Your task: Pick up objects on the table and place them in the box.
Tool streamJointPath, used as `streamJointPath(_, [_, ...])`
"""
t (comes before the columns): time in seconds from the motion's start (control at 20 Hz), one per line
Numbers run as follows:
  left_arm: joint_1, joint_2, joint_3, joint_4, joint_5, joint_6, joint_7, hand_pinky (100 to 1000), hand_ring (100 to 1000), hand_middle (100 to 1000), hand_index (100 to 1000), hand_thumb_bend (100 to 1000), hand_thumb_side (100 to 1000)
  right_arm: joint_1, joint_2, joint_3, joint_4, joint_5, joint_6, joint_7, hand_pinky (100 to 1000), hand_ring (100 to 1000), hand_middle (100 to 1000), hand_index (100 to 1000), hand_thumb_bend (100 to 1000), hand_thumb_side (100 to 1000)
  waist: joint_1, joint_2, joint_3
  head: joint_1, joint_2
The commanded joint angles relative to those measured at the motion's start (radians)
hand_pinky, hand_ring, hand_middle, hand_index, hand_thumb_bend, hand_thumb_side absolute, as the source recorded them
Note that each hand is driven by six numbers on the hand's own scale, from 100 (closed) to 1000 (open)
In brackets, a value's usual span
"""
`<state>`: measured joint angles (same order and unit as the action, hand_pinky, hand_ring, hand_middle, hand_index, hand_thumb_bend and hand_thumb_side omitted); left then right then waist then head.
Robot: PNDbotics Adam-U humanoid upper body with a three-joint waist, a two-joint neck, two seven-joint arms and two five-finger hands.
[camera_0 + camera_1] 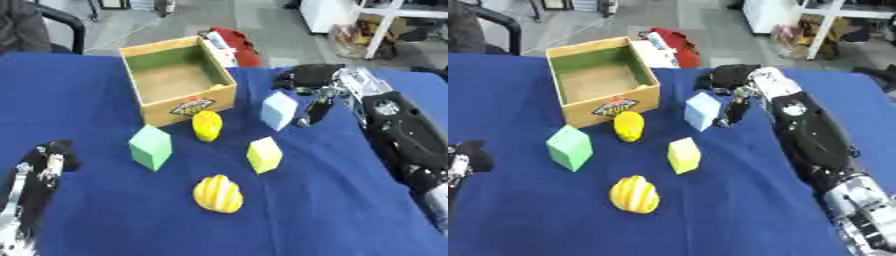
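Here, a blue cloth with soft creases covers the table (332, 200), and at its far side stands a wooden box (179, 80) — square, open-topped, with pale plywood walls, a green inner lining, a tan floor and a printed label on the near face. Five things lie on the cloth in front of it. A light blue block (279, 110), smooth and flat-faced, sits flat on the cloth just right of the box. A yellow, rounded, lemon-like fruit (207, 125) stands just before the box's near wall. A green block (150, 147) sits left of it, a yellow-green block (264, 155) to the right, both sharp-edged and matte. Nearest the camera lies a yellow ribbed croissant (218, 194) with paler stripes along its lobes. The right hand (308, 87), black with silver parts, comes in from the right on a glossy black forearm; its fingers are spread open just beside the light blue block, the thumb or a finger hanging close to the block's right face, but whether it touches cannot be told — the block is not enclosed. The left hand (44, 162) rests at the lower left edge with fingers up and relaxed, holding nothing, well apart from the green block.
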<state>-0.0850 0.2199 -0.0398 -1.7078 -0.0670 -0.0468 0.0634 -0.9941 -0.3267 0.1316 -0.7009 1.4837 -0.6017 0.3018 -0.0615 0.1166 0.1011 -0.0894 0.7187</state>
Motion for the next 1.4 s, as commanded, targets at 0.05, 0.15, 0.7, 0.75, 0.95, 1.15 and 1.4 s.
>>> streamJointPath(0.05, [-0.017,0.018,-0.004,-0.017,-0.001,-0.002,-0.004,633,567,533,724,100,712,-0.029,-0.009,-0.018,0.003,0.018,0.013,-0.011,1000,1000,1000,1000,325,368,-0.002,0.005,0.003,-0.005,-0.015])
streamJointPath(0.15, [-0.019,0.018,-0.005,-0.017,-0.001,-0.002,-0.005,633,567,533,724,100,712,-0.031,-0.005,-0.024,0.010,0.023,0.020,-0.014,1000,1000,1000,1000,322,367,-0.002,0.007,0.006,-0.006,-0.017])
streamJointPath(0.7, [-0.026,0.020,-0.007,-0.018,-0.001,-0.001,-0.007,633,566,533,724,100,714,-0.043,0.013,-0.052,0.037,0.040,0.058,-0.014,1000,1000,1000,1000,298,361,-0.006,0.018,0.019,-0.012,-0.025])
streamJointPath(0.75, [-0.027,0.020,-0.007,-0.019,-0.001,-0.002,-0.007,633,566,533,724,100,714,-0.044,0.013,-0.055,0.040,0.041,0.061,-0.013,1000,1000,1000,1000,296,361,-0.007,0.019,0.020,-0.012,-0.026])
streamJointPath(0.95, [-0.028,0.021,-0.007,-0.019,-0.001,-0.001,-0.007,633,566,533,724,100,714,-0.046,0.018,-0.062,0.051,0.048,0.074,-0.005,1000,1000,1000,1000,294,363,-0.007,0.021,0.024,-0.013,-0.027])
streamJointPath(1.15, [-0.029,0.021,-0.007,-0.019,-0.001,-0.001,-0.008,633,566,532,724,100,715,-0.046,0.022,-0.069,0.060,0.053,0.085,0.001,1000,1000,1000,1000,282,361,-0.008,0.023,0.026,-0.014,-0.027])
streamJointPath(1.4, [-0.030,0.021,-0.008,-0.019,-0.001,-0.001,-0.009,634,566,532,724,100,716,-0.044,0.026,-0.083,0.081,0.057,0.106,0.009,979,1000,1000,1000,252,351,-0.008,0.026,0.027,-0.016,-0.029])
